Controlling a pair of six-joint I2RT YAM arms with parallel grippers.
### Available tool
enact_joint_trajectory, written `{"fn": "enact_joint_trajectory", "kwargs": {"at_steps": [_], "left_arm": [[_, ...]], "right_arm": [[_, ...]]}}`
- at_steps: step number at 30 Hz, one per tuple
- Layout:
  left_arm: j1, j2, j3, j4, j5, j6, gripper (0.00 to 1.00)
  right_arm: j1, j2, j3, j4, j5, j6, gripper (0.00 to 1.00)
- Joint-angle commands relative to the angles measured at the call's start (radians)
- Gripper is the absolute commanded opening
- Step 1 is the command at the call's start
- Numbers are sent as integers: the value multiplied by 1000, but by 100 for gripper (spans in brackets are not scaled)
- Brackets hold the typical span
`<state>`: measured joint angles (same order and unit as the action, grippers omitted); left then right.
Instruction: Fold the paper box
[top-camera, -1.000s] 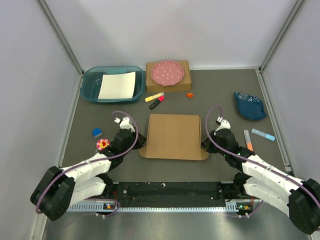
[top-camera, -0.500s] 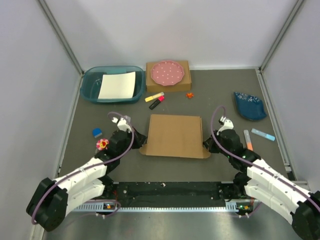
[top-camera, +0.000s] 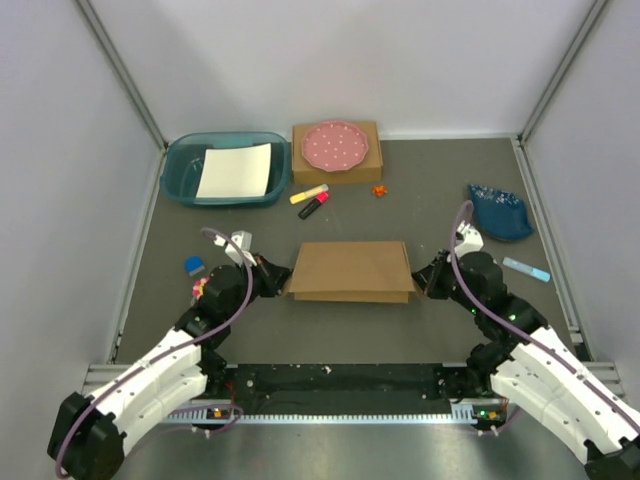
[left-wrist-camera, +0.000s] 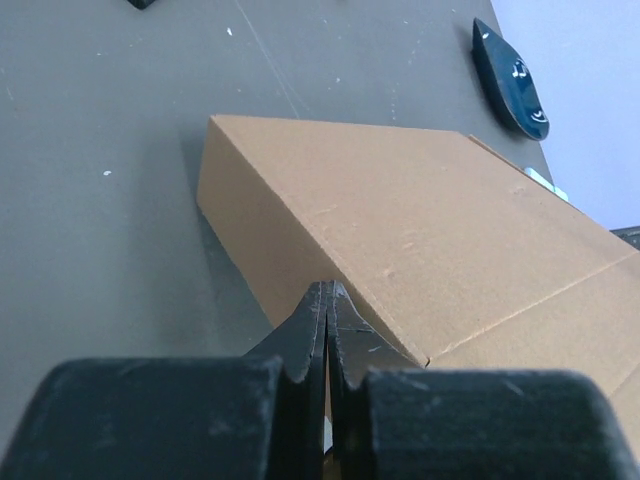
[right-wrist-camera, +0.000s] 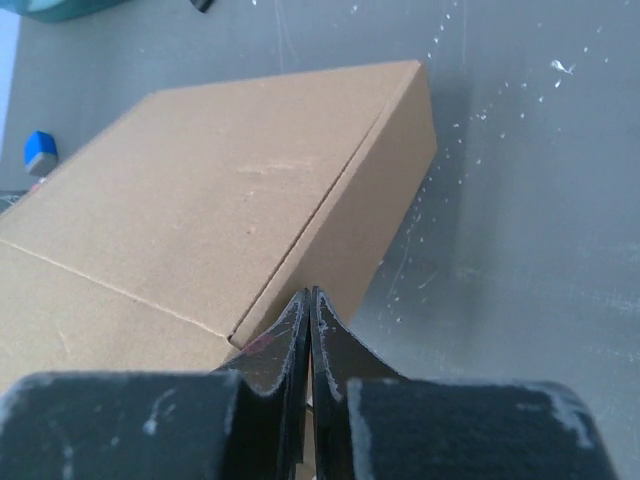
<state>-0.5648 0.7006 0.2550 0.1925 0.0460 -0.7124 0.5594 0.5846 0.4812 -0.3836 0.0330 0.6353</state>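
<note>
Grey table (top-camera: 350, 340) spread across top view; paper box (top-camera: 350, 270) laid mid-frame, plain face up; left gripper (left-wrist-camera: 327, 292) clamped tight on its lower-left corner; right gripper (right-wrist-camera: 308, 300) clamped tight on lower-right corner

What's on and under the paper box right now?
Nothing lies on the paper box; its top is bare. The left gripper and right gripper meet its near corners, shut. Underneath is hidden by the cardboard.

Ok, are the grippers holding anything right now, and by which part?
Both are shut on the paper box: the left gripper at its near-left corner, the right gripper at its near-right corner, apparently pinching thin cardboard there.
</note>
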Motion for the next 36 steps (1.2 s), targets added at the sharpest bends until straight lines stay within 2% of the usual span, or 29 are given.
{"fn": "enact_joint_trajectory", "kwargs": {"at_steps": [1,5,12,18,24,28,33,36], "left_arm": [[-14,-62,64,-8,150,-48,2],[-14,-84,105,-36,184,-56,2],[-14,-46,194,-73,186,-58,2],[-15,13,208,-61,178,-39,2],[-15,17,145,-36,172,-42,2],[-15,-39,141,-116,88,-1,4],[-15,-114,145,-251,-37,42,8],[-14,-164,139,-312,-124,51,11]], "right_arm": [[2,-34,100,19,-122,72,0],[0,-12,167,-58,-125,99,0],[2,32,221,-83,-113,133,0],[0,54,175,-46,-88,121,0],[2,35,86,-14,-74,106,0],[0,4,80,-43,-51,86,0],[2,-9,99,-124,22,47,11],[2,-15,111,-172,56,35,14]]}}
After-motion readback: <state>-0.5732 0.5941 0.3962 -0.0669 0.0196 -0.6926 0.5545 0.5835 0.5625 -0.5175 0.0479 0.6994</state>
